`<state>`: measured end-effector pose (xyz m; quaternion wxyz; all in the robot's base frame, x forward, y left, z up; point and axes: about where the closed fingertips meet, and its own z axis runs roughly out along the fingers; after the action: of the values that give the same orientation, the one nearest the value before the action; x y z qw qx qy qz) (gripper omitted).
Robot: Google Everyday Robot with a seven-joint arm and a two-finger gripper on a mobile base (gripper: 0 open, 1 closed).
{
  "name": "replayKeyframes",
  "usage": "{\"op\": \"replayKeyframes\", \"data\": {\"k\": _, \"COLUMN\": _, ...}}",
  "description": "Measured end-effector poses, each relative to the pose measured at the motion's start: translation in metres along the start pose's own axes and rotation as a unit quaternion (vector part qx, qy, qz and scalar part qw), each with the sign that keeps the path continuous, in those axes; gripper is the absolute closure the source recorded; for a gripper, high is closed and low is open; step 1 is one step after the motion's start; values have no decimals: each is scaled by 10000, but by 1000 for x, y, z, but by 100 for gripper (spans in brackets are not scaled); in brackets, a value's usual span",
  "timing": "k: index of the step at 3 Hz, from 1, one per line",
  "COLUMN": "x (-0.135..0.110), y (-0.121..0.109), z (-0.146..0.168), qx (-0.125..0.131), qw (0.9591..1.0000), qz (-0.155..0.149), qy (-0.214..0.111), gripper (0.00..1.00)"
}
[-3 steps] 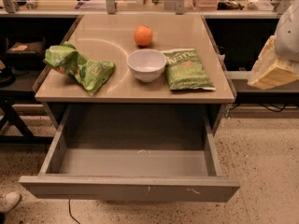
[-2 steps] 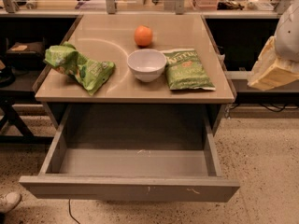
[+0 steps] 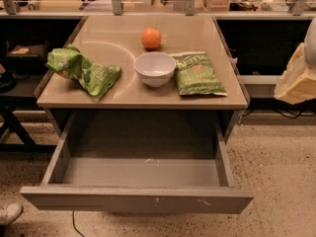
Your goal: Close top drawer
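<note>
Background: speckled stone floor, with dark shelving behind a tan, flat-topped work table [image 3: 143, 104].
Tabletop: a round orange fruit [image 3: 151, 37], a small white ceramic bowl [image 3: 154, 68], a crumpled bright-green snack bag [image 3: 83, 72] and a flat green crisp packet [image 3: 197, 73].
Top drawer: the wide grey metal top drawer [image 3: 136, 200] is under the tabletop, pulled far out toward the camera. Its inside is bare, and its flat front has pale scratches right of centre.
Gripper: the pale cream gripper [image 3: 297, 78] is at the right edge of the view, well above tabletop height. Whether it is open or closed cannot be told.
Key relation: the drawer front lies below and left of the gripper, well apart from it. Its long axis runs left to right.
Next move, as a judgement: the gripper should come down in front of the drawer front and push it straight back.
</note>
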<state>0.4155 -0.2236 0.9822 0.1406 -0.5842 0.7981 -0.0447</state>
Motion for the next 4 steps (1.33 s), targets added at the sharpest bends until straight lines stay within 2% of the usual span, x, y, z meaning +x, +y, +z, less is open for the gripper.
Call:
{"op": "replayKeyframes", "data": {"k": 1, "x": 12, "y": 36, "z": 14, "qx": -261, "qw": 9990, "qz": 337, "qy": 167, "gripper": 100}}
{"op": "replayKeyframes", "data": {"k": 2, "x": 15, "y": 68, "z": 49, "qx": -680, "qw": 9966, "qz": 441, "qy": 130, "gripper": 100}}
{"op": "replayKeyframes", "data": {"k": 3, "x": 17, "y": 73, "z": 55, "qx": -756, "qw": 9960, "qz": 449, "qy": 155, "gripper": 100}}
{"op": "replayKeyframes", "data": {"k": 4, "x": 14, "y": 90, "z": 68, "qx": -1022, "qw": 9934, "qz": 512, "qy": 91, "gripper": 100}}
